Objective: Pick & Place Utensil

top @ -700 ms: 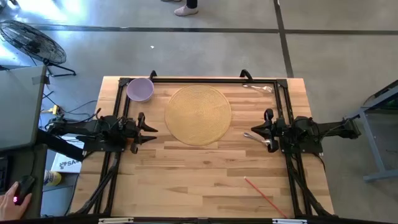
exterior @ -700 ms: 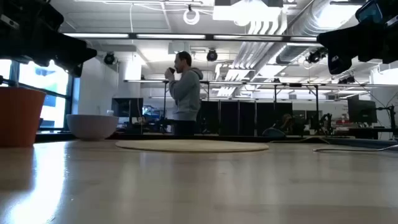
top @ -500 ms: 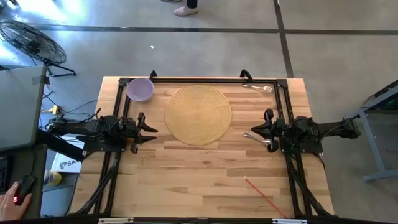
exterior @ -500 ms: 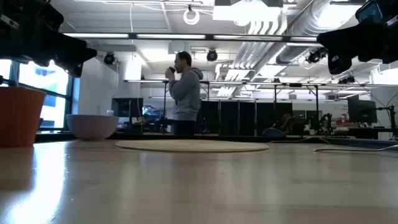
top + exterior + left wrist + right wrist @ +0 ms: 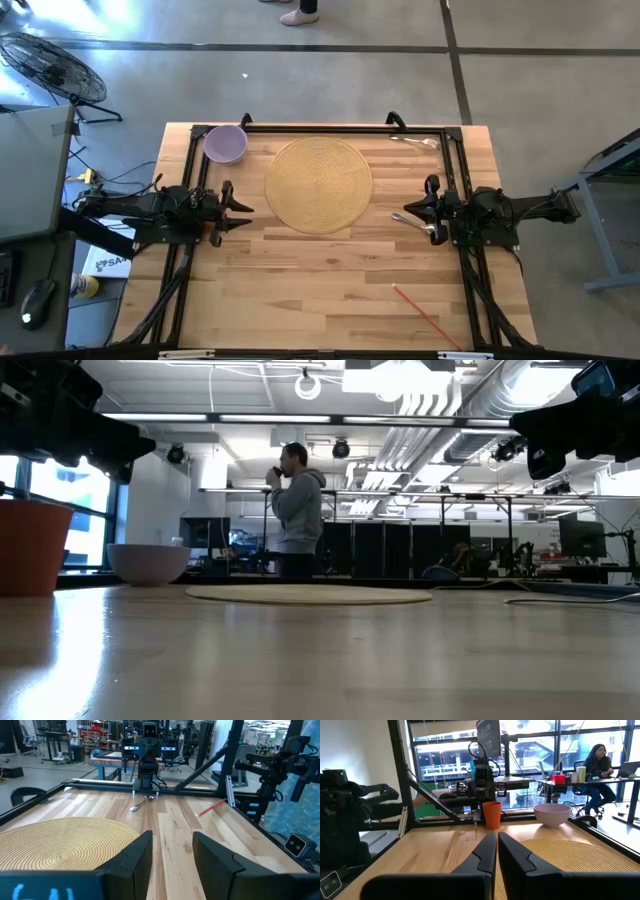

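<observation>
A silver spoon lies flat on the wooden table, just on the near side of my right gripper. It also shows in the left wrist view. My right gripper hovers at the table's right side with its fingers together and empty. My left gripper hovers at the left side, open and empty. A round woven placemat lies between the two grippers. A lilac bowl stands at the far left, and an orange cup stands by the left arm.
A second silver utensil lies at the far right corner. A thin red stick lies near the right front edge. A black frame runs along the table's edges. A person stands in the room beyond the table.
</observation>
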Tool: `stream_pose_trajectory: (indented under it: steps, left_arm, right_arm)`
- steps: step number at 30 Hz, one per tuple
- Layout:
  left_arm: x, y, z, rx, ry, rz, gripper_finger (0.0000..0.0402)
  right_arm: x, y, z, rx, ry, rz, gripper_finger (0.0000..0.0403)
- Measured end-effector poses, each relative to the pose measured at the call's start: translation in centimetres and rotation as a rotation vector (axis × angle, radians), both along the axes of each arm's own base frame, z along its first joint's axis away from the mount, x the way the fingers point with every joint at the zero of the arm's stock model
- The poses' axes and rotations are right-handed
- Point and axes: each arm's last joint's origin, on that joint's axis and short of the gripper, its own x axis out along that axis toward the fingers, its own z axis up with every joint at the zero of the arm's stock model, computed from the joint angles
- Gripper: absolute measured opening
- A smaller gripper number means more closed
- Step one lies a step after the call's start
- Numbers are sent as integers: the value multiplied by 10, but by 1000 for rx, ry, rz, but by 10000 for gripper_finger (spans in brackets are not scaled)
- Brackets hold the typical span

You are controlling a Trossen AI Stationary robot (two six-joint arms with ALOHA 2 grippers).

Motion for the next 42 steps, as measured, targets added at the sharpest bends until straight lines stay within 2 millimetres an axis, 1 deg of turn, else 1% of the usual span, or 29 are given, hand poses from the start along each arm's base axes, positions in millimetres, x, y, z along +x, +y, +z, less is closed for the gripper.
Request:
stream_pose_trajectory:
  steps: [26, 34, 37, 42]
  left_arm:
    - [0, 0, 0, 0, -1, 0, 138]
    - [0, 0, 7, -8, -71, 2, 138]
    - [0, 0, 6, 23, -69, 4, 138]
    - [0, 3, 8, -5, -80, 91, 138]
  right_arm:
    - [0, 0, 0, 0, 0, 0, 12]
    - [0, 0, 0, 0, 0, 0, 12]
    - [0, 0, 0, 0, 0, 0, 12]
    - [0, 0, 0, 0, 0, 0, 12]
